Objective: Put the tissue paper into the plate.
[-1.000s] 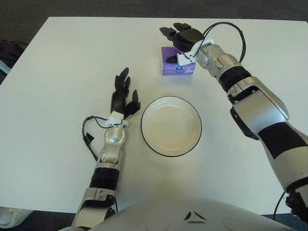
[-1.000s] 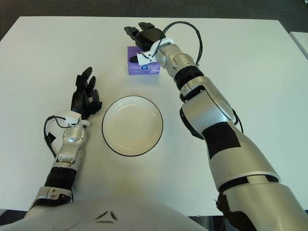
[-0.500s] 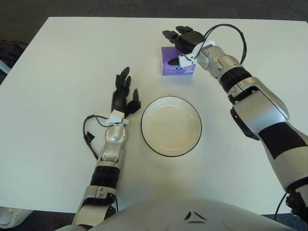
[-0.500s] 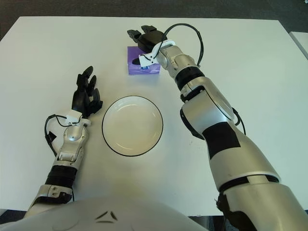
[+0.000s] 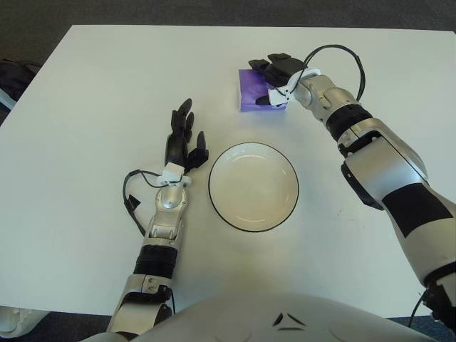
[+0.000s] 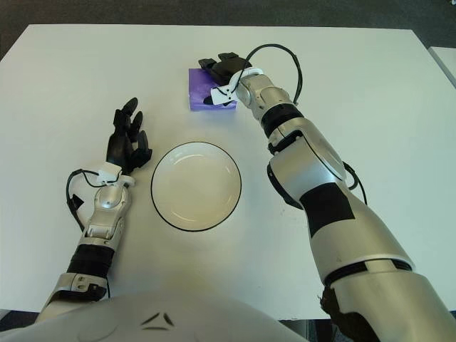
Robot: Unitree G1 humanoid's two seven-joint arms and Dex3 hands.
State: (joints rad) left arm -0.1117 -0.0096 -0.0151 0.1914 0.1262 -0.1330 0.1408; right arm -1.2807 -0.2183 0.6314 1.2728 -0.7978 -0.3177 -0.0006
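Here the plate (image 5: 253, 187) sits empty toward the table's (image 5: 85, 100) near edge, with the idle left hand (image 5: 184, 142) just beside it on the left, fingers extended and holding nothing. Toward the far edge, the right hand (image 5: 274, 75) has come down from hovering half a second ago and now drapes its fingers over the purple tissue pack (image 5: 254, 92); whether they have closed on it I cannot tell. With so shallow a hold, the pack could slide away or drop short of the plate.
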